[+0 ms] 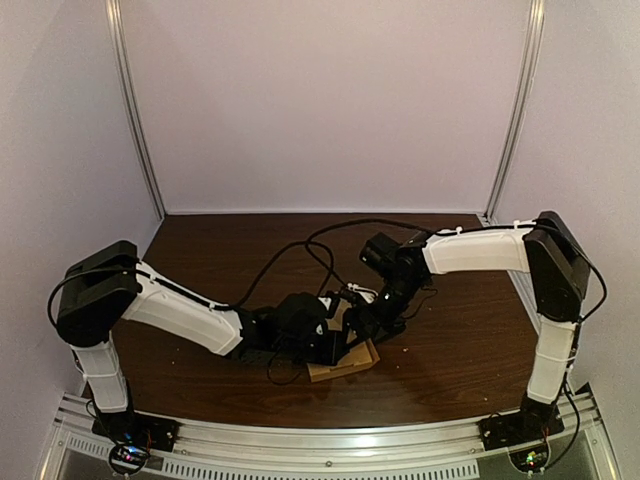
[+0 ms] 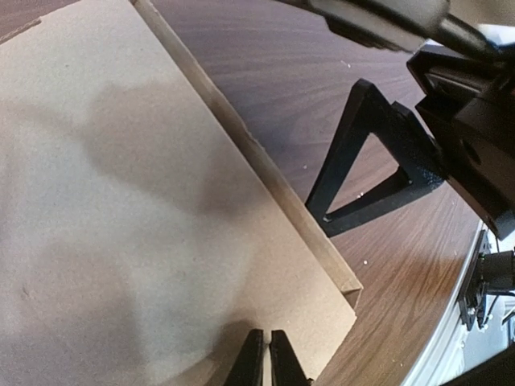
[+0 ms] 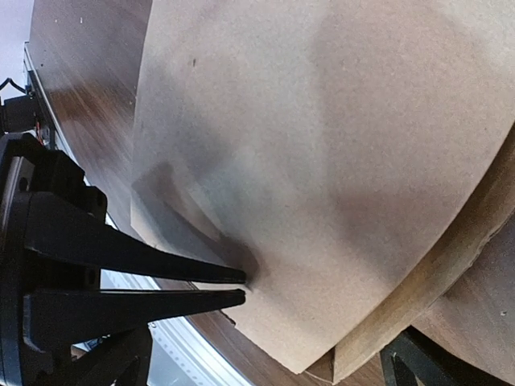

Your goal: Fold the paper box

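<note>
On a dark table between lilac walls, left gripper and right gripper are at the paper box.

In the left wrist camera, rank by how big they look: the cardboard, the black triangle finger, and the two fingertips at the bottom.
1. Cardboard, filling most of the view.
2. Black triangle finger.
3. Fingertips, smallest, though cut off by the frame edge.

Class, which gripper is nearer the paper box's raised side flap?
Right. The right gripper seems to touch the raised side flap from outside; the left gripper sits over the flat panel, off it.
</note>
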Action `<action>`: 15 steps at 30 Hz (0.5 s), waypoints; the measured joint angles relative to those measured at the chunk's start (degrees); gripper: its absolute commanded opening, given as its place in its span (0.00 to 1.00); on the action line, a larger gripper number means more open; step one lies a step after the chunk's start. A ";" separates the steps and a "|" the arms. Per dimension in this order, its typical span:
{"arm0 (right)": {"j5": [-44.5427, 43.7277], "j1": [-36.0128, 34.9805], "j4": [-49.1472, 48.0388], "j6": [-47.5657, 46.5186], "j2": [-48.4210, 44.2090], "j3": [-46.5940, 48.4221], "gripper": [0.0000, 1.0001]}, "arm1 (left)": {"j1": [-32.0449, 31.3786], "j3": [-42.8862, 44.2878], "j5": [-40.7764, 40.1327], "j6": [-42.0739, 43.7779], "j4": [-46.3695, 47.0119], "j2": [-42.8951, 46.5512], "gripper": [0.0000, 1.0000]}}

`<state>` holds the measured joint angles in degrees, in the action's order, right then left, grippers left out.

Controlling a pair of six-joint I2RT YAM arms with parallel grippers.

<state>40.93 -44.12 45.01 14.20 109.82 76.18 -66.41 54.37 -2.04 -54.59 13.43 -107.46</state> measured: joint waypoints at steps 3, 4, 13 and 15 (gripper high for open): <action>-0.35 1.44 0.81 -2.12 0.15 1.01 1.00 | 0.04 -0.57 -1.22 0.42 0.96 0.48 0.08; -0.20 2.01 1.03 -2.64 0.15 1.25 1.00 | 0.04 -0.92 -1.70 0.92 0.70 0.94 0.08; -0.13 10.99 1.03 -9.01 -9.66 -2.64 0.79 | 0.09 -2.82 -6.36 9.60 -8.68 12.70 0.10; -2.69 11.41 0.52 -10.64 -12.59 -4.28 0.52 | 0.09 -2.40 -7.50 11.39 -11.26 15.21 0.09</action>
<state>38.24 -32.71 45.54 3.55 97.23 71.90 -66.32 51.96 -9.54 -43.20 2.17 -92.25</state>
